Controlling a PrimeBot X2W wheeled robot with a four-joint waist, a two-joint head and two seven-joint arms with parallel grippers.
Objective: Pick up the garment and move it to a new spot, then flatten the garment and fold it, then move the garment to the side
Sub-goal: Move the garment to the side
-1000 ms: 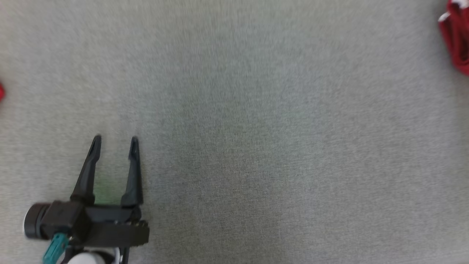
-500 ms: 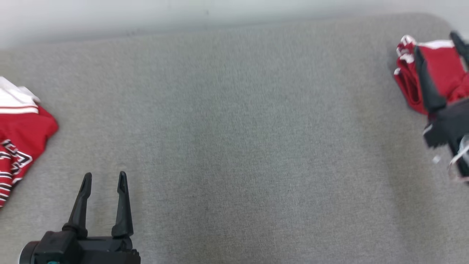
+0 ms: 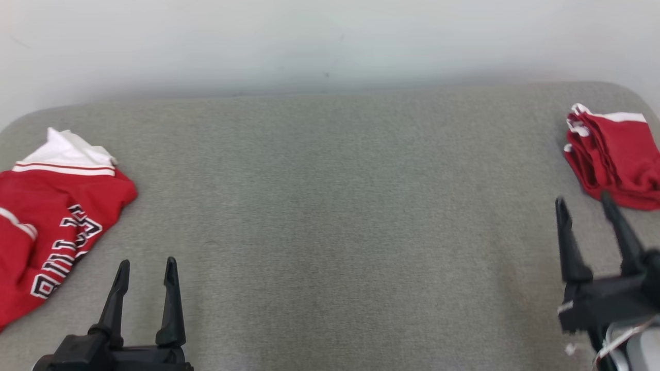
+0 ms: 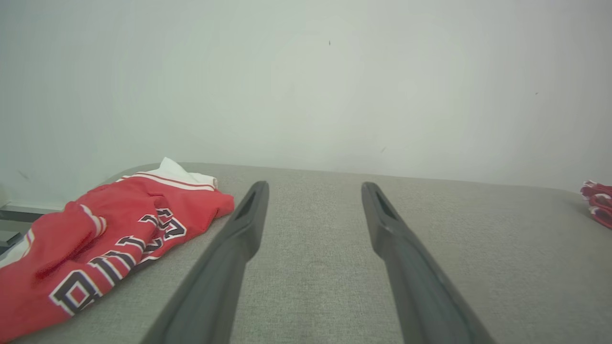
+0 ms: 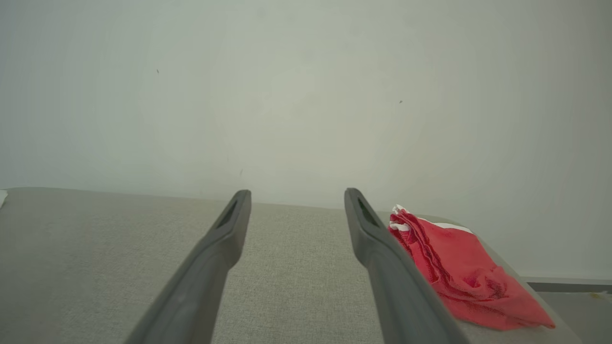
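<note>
- Head view: the grey pad (image 3: 330,206) lies wide and bare across the middle. Its far edge meets a pale wall (image 3: 330,41), and its far corners are rounded.
- The jersey (image 3: 51,221) lies rumpled and unfolded at the pad's left edge, lettering up. Its white band points to the far-left corner, and it runs out of the view's left side.
- The folded garment (image 3: 616,154) sits by the far-right corner, close to the pad's right edge, its layered edges facing left.
- The left gripper (image 3: 147,262) is at the lower left with jaws apart and empty, just right of the jersey and clear of it.
- The right gripper (image 3: 582,198) is at the lower right with jaws apart and empty. Its tips reach the folded garment's near edge; I cannot tell whether they touch it.
- Left wrist view: the left gripper (image 4: 315,185) is spread, with bare pad (image 4: 311,267) between its fingers.
- The jersey (image 4: 110,224) lies to the left of them, its nearest fold close to the left fingertip.
- The folded garment (image 4: 597,203) shows small at the far right edge, with open pad all the way across to it.
- Right wrist view: the right gripper (image 5: 297,192) is spread, with bare pad (image 5: 95,248) between and to the left of its fingers.
- The folded garment (image 5: 459,272) lies just right of the right finger, partly behind it, at the pad's rounded right corner.
</note>
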